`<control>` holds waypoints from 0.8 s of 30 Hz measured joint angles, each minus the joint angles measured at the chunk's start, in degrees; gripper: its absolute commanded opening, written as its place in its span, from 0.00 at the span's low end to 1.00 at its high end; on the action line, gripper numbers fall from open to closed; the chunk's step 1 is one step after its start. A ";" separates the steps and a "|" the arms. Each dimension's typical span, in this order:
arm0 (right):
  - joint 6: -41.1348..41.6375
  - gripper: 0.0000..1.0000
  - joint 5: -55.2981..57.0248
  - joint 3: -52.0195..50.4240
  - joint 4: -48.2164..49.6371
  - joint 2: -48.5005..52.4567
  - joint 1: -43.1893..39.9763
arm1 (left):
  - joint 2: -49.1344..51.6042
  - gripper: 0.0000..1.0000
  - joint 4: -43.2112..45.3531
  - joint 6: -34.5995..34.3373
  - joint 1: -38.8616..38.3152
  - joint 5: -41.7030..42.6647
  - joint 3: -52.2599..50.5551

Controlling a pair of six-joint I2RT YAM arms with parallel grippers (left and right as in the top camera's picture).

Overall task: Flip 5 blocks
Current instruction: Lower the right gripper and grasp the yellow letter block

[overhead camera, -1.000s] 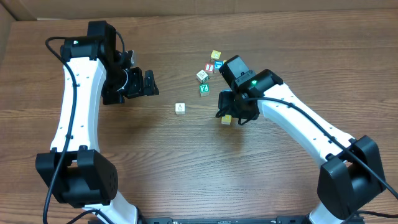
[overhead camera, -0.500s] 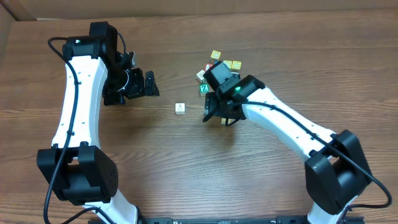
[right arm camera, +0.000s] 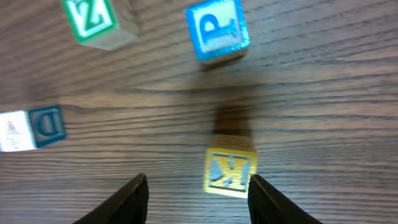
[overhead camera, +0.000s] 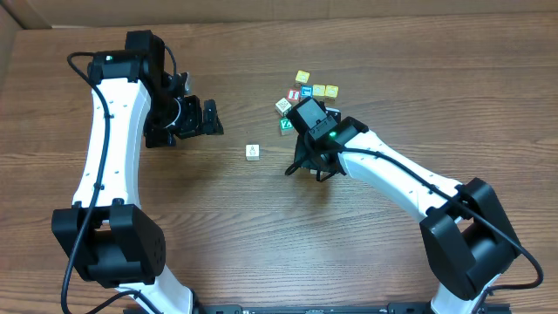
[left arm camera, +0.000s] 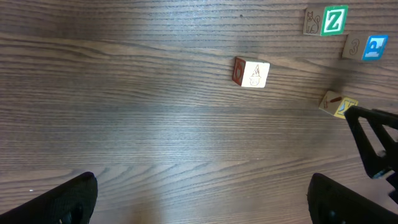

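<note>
Right gripper (right arm camera: 198, 186): jaws apart, empty. Just ahead lies the yellow K block (right arm camera: 230, 171), off-centre toward one finger. I would centre first, then pinch two flat opposite faces. Beyond, on the woodgrain table (right arm camera: 323, 124): blue P block (right arm camera: 217, 30) and green Z block (right arm camera: 93, 22), painted square-edged cubes. Left gripper (overhead camera: 209, 117): spread wide, empty.

Matt wood-grain table (overhead camera: 261, 227), painted wooden blocks (overhead camera: 252, 152), smooth glossy white plastic arm shells (overhead camera: 397, 172)
</note>
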 measured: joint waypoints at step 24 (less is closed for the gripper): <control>1.27 0.39 3.87 -1.62 0.68 5.14 0.00 | 0.00 1.00 0.00 0.00 0.00 0.00 0.00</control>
